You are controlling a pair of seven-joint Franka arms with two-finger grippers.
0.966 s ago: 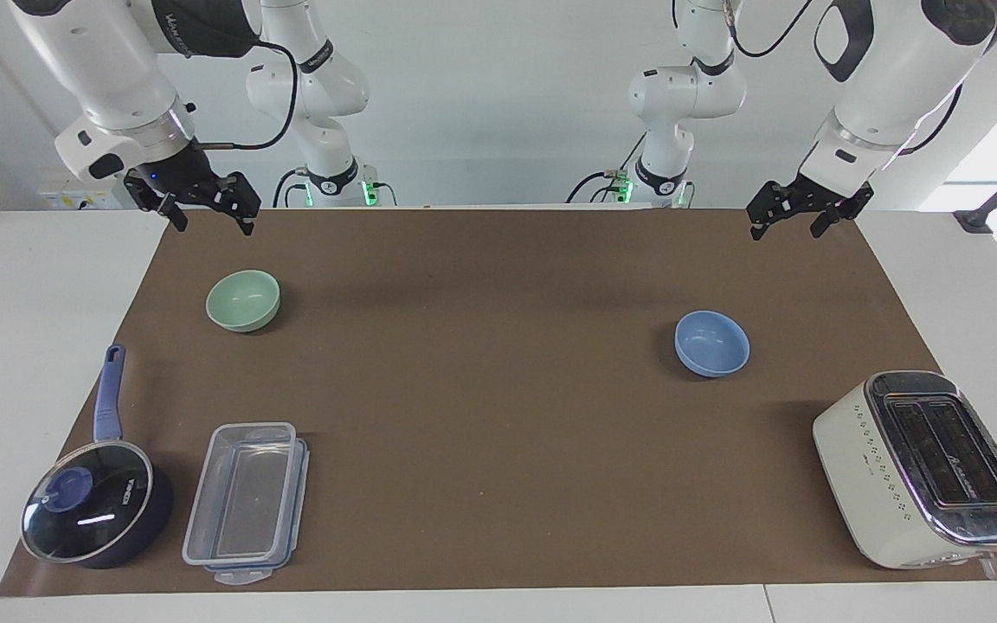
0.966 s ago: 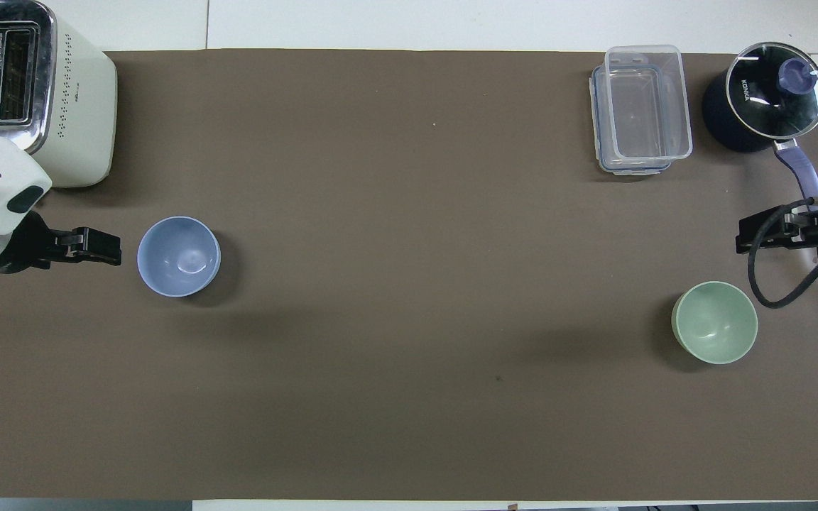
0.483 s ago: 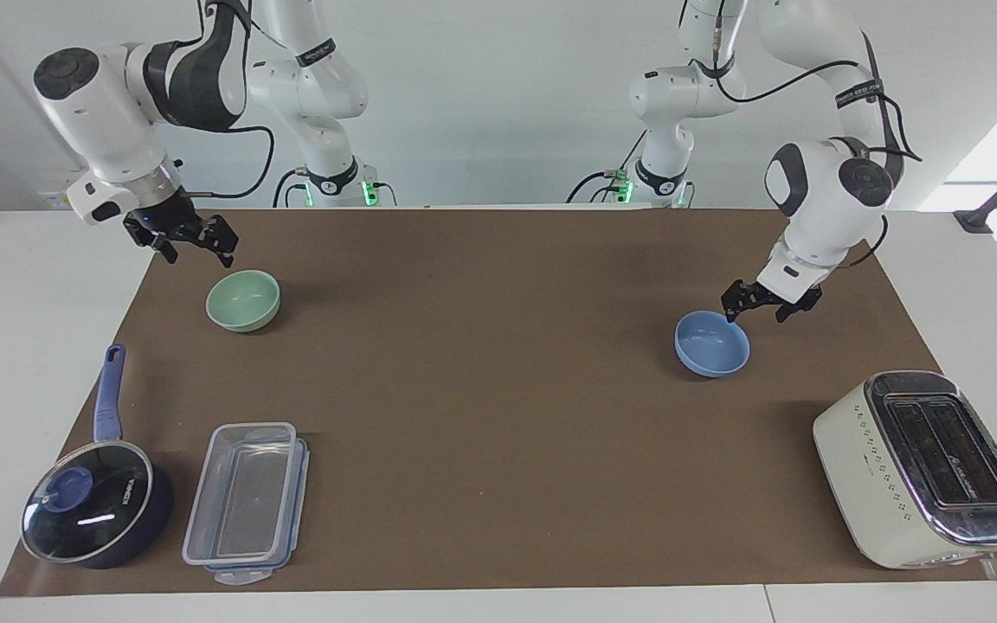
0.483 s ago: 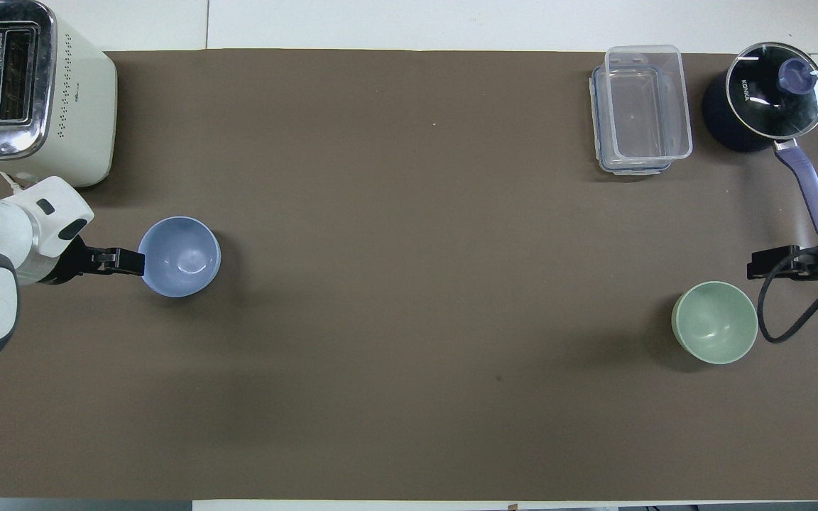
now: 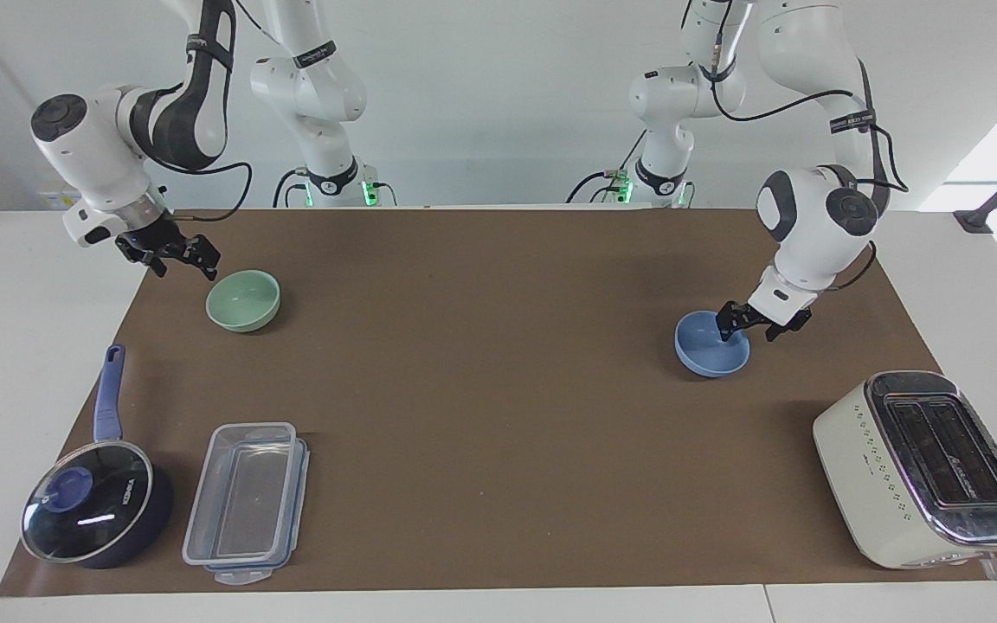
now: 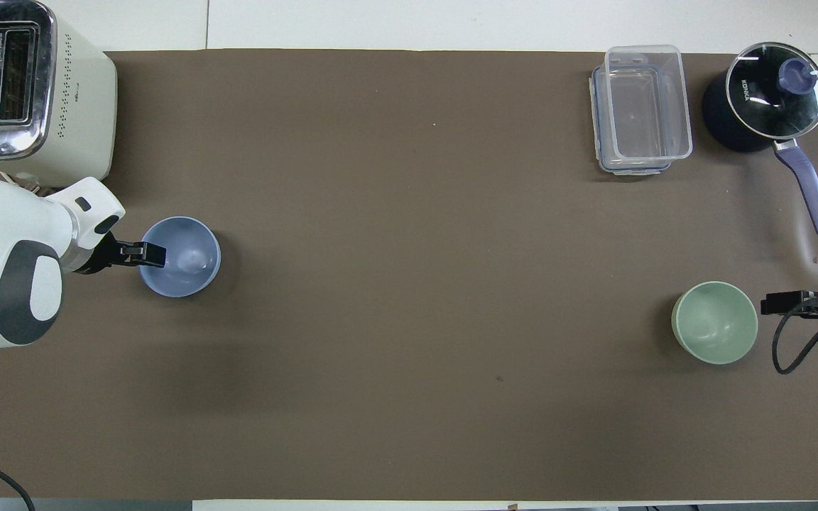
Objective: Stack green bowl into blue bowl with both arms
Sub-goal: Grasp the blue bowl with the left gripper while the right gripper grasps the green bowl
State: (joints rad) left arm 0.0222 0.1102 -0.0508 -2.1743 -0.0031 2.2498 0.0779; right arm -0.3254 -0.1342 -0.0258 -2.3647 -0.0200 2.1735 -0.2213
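Your left gripper [image 5: 755, 324], at the right of the facing view, sits at the rim of the blue bowl [image 5: 710, 346], its fingers apart and straddling the edge, one dipping inside; they have not closed on it. In the overhead view that left gripper [image 6: 146, 253] shows at the frame's left, over the bowl's edge toward the left arm's end of the table.

Your right gripper [image 5: 178, 257], at the upper left of the facing view, hangs just beside the green bowl [image 5: 243, 299], fingers spread and touching nothing that you can see.

As for progress, you are at the very start: both bowls rest on the brown mat [image 5: 498, 415], well apart, each at its own arm's end. Neither is lifted, so the grasps, the carry and the stacking all remain.

Farther from the robots stand a toaster [image 5: 927, 467], a clear plastic box [image 5: 245, 502] and a dark blue saucepan [image 5: 96, 506]. The saucepan's glass lid [image 6: 775, 89] carries white lettering that seems to read "KONKA". The toaster's side has small print that you cannot make out.
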